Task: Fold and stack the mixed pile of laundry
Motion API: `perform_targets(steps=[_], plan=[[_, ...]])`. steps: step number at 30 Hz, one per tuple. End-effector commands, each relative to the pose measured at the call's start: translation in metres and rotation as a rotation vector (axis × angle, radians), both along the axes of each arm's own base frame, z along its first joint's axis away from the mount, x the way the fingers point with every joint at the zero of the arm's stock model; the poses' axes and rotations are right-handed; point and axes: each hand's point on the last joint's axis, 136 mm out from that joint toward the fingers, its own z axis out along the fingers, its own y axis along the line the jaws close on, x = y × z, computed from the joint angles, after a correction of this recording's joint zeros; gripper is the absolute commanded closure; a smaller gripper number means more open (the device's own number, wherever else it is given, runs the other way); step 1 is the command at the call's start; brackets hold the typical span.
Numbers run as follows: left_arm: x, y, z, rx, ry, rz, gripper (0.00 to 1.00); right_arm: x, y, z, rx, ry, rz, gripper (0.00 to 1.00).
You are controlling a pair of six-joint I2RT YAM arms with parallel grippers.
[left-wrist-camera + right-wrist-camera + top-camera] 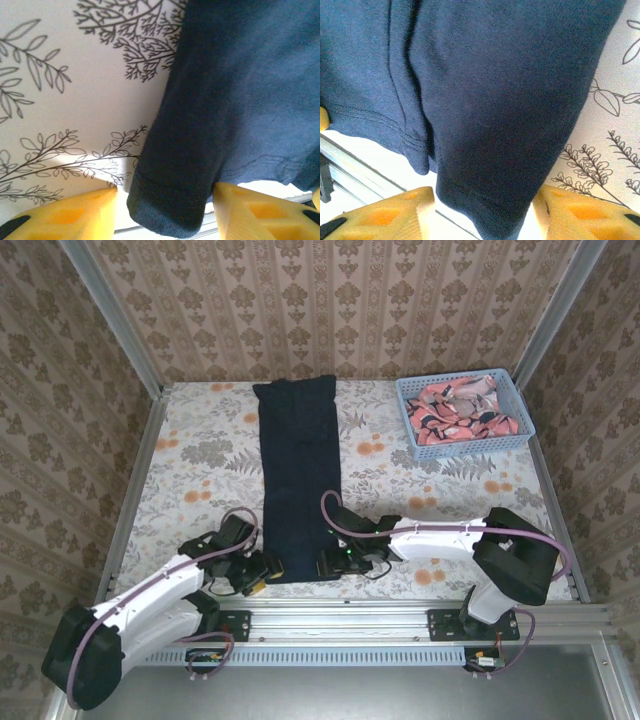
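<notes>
The limp, light T-shirt (298, 475) wants pinching at its near hem corners, which both jaws straddle; whether clenched, I cannot tell.

Open tablecloth (195, 465) left of shirt strip (297, 475), basket (470, 447) blocking far right corner

two white-and-black arms (160, 595), purple cables (325, 508), yellow claw pads (65, 217)

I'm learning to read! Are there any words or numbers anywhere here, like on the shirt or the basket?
None: no readable words or numbers. The navy T-shirt is plain, the light blue basket shows no label, and the pink garment and flowered tablecloth carry only patterns.
</notes>
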Motion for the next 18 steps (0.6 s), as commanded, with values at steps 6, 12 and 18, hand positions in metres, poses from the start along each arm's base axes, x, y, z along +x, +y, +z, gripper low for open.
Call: perform_targets(steps=[6, 12, 18], plan=[[0.04, -0.013, 0.008, -0.011, -0.188, -0.025, 0.65, -0.003, -0.001, -0.016, -0.012, 0.042, -0.044, 0.6], [0.052, -0.021, 0.016, -0.014, -0.231, -0.044, 0.77, 0.004, -0.001, -0.01, -0.033, 0.008, -0.03, 0.75], [0.06, -0.032, 0.023, -0.025, -0.259, -0.089, 0.92, 0.013, 0.002, -0.003, -0.024, -0.025, -0.021, 0.85]])
